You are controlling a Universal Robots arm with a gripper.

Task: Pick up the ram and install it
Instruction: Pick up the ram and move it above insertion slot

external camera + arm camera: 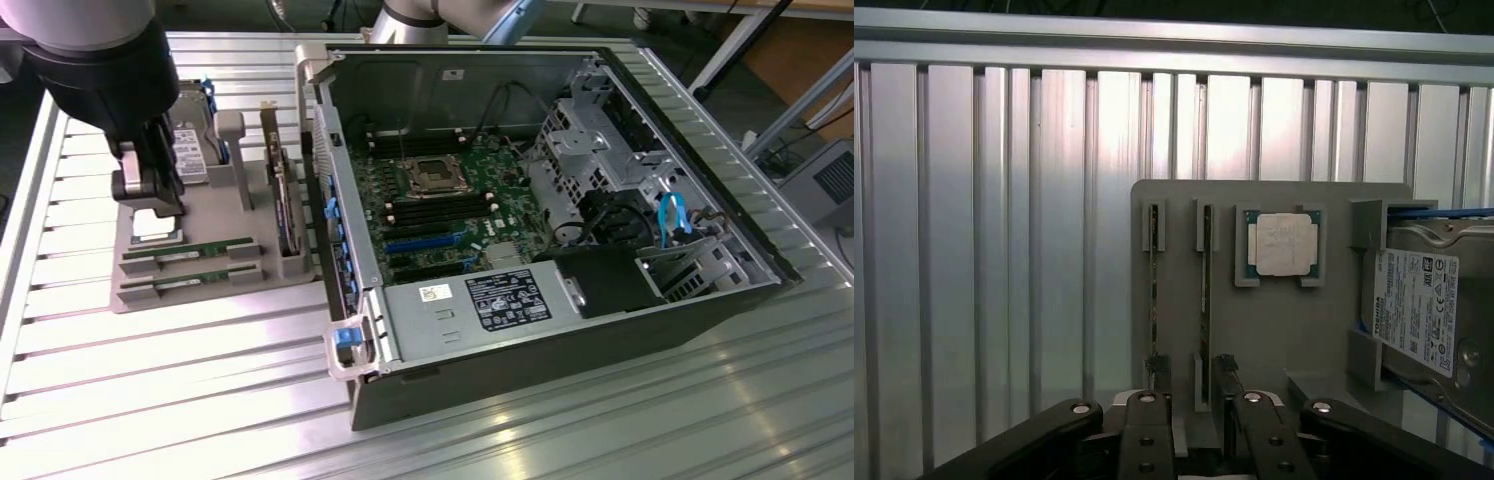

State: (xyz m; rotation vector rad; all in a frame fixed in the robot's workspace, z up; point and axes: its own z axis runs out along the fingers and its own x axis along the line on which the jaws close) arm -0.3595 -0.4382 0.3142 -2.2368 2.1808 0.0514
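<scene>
2 ram sticks sit in the tray, at 5 o'clock of the gripper in the exterior view, near it; jaws slightly open, gripping nothing.

The arm, at the exterior view's upper left, is a thick cylinder, silver-grey above a glossy black collar. A second silver-grey link at top centre ends beside a bluish cap. The tool is black, its jointed bars pinned with round silver screws.

table: ribbed shiny metal | tray: matt grey plastic | processor: dull silver metal
</scene>
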